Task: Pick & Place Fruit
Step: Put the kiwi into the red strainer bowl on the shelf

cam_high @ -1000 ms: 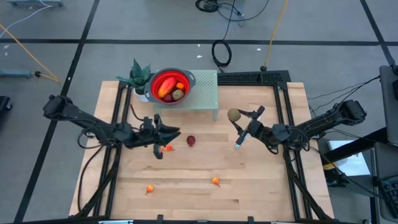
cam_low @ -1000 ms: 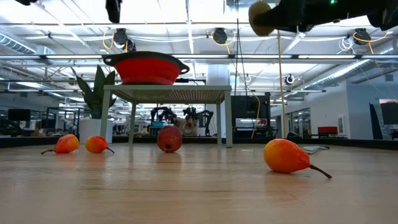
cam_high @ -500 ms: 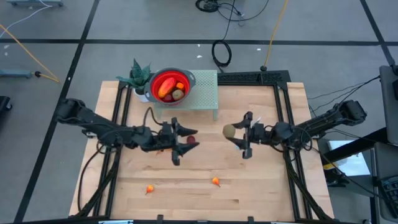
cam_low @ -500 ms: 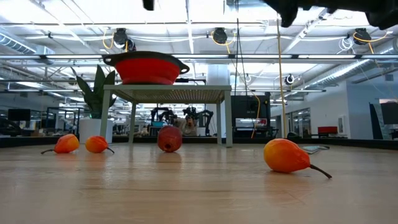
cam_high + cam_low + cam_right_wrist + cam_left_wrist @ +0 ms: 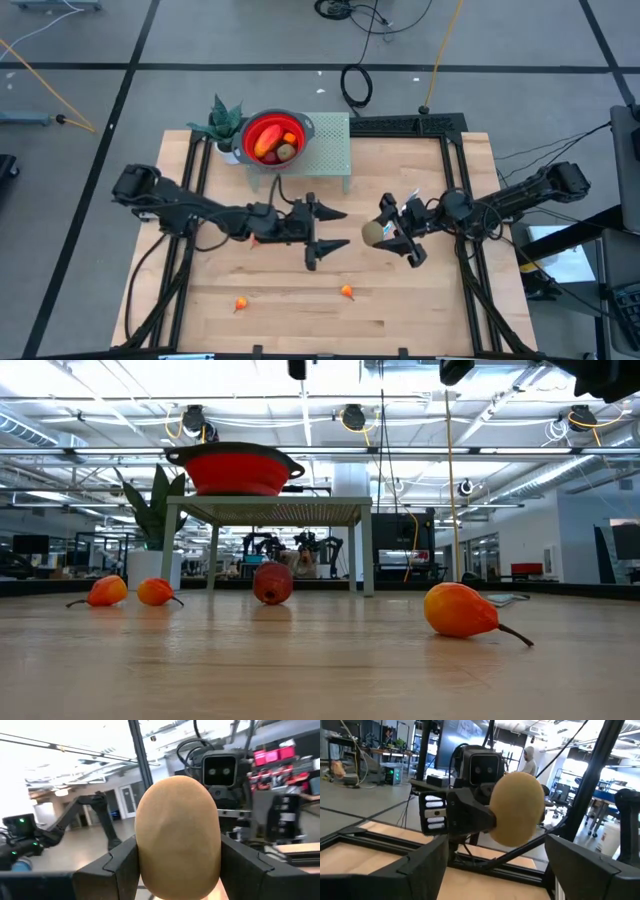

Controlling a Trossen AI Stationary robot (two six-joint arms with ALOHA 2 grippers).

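We are partway through the fruit job. The red bowl (image 5: 271,137) on its little green stand (image 5: 331,152) at the back of the counter (image 5: 420,300) already holds a few pieces, one orange-red and one brownish as far as we can tell from above.

Our right pincer (image 5: 392,231) is pinching a tan-brown oval fruit (image 5: 373,233) above the middle of the counter; in its own wrist view the oval (image 5: 177,837) sits squarely between the two fingers (image 5: 115,865). Our left pincer (image 5: 332,227) faces it from just beside, fingers spread wide and empty, with the oval (image 5: 516,810) right in front of it. We read this as a handover about to happen, though the left fingers have not yet closed around it.

Still on the counter: a dark red round fruit (image 5: 272,583), hidden under the left arm from above, and four small orange pieces (image 5: 462,610), (image 5: 155,592), (image 5: 106,591). Two of those show from above near the front edge (image 5: 241,303), (image 5: 347,292).

So the held oval and five more pieces remain to be placed.
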